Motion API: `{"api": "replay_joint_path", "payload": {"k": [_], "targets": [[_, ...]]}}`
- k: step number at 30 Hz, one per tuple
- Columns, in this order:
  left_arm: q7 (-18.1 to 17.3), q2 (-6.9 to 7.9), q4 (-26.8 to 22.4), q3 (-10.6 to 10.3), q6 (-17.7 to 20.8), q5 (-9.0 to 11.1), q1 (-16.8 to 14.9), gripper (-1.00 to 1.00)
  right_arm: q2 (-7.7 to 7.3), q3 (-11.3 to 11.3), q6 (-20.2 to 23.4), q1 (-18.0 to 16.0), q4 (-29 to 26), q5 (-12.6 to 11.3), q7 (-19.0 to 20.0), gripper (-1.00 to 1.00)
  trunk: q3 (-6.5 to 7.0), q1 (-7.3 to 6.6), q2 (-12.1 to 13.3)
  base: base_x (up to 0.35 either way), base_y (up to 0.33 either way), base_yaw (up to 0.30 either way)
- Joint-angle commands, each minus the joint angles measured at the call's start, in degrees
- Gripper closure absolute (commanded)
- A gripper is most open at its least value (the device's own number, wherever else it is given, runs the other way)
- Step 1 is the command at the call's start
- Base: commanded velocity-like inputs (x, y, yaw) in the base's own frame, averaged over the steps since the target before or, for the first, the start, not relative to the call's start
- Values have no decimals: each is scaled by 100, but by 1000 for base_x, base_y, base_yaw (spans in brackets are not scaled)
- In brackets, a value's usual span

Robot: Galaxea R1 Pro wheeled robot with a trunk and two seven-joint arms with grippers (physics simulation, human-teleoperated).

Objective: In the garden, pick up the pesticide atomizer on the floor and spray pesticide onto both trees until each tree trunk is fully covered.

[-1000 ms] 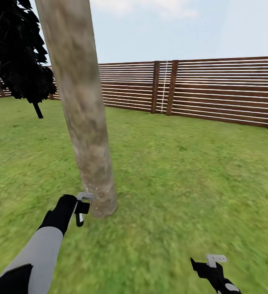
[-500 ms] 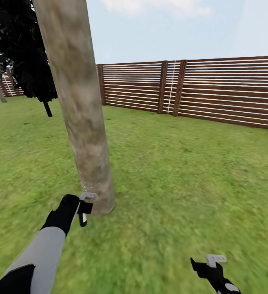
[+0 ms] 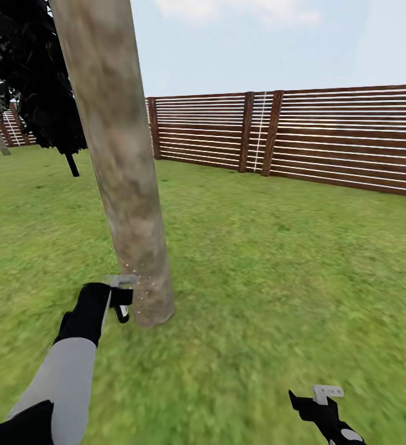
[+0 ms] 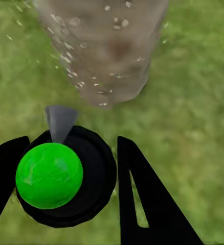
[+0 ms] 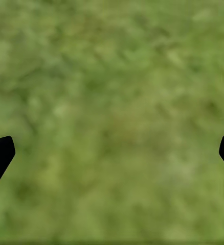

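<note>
One tree's thick mottled grey-brown trunk (image 3: 128,185) rises from the grass floor (image 3: 258,278) just ahead. My left gripper (image 3: 117,298) is shut on the pesticide atomizer (image 3: 122,285), low beside the trunk's base, with its pale nozzle facing the bark. Pale droplets speckle the air and the bark there. In the left wrist view the atomizer (image 4: 66,176) is a black round body with a green ball on top and a grey nozzle, held between the black fingers (image 4: 142,199) and aimed at the trunk (image 4: 104,46). My right gripper (image 3: 323,398) hangs open over grass, fingertips far apart (image 5: 112,153).
A dark cypress-like tree (image 3: 42,80) with a thin black stem stands behind the trunk at the left. A brown slatted fence (image 3: 320,136) closes the lawn at the back. Open grass stretches to the right of the trunk.
The head view first turned a little to the left. Since then my left gripper has lifted the atomizer slightly and drawn it leftward, and fresh droplets show at the trunk's base. The right arm is unmoved.
</note>
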Motion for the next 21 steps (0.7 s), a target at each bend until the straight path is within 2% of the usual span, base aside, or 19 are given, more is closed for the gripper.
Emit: {"api": "replay_joint_path", "payload": {"k": [1,4,7,8,11,13,14,15,17,19,21], "targets": [[0,-61,1,-90,27,-64,-6,100,0,1,0,0,0,0,0,-100,0,0,0,0,0,0],[-4,-206,3,-242,179,-56,-25,100,0,2,0,0,0,2,0,-100,0,0,0,0,0,0],[-17,-160,-5,-255,202,-50,-37,100,0,2,0,0,0,6,0,-100,0,0,0,0,0,0],[-24,-110,7,-233,204,-50,-73,100,0,2,0,0,0,3,0,-100,0,0,0,0,0,0],[-111,279,27,-211,212,-40,-173,100,0,2,0,0,0,4,-2,-100,0,0,0,0,0,0],[-552,401,35,-233,222,-58,-259,100,0,2,0,0,0,2,0,-100,0,0,0,0,0,0],[-792,388,34,-282,375,-88,-293,100,0,2,0,0,0,2,-1,-100,0,0,0,0,0,0],[-867,347,30,-455,562,-88,-310,100,0,2,0,0,0,3,0,-100,0,0,0,0,0,0],[-915,281,-23,-1052,797,-71,-348,100,0,2,0,0,0,5,0,-100,0,0,0,0,0,0],[-921,168,-52,-1241,944,-65,-392,100,0,2,0,0,0,7,0,-100,0,0,0,0,0,0],[-924,205,-63,-1251,973,-68,-425,100,0,2,0,0,0,8,0,-100,0,0,0,0,0,0]]}}
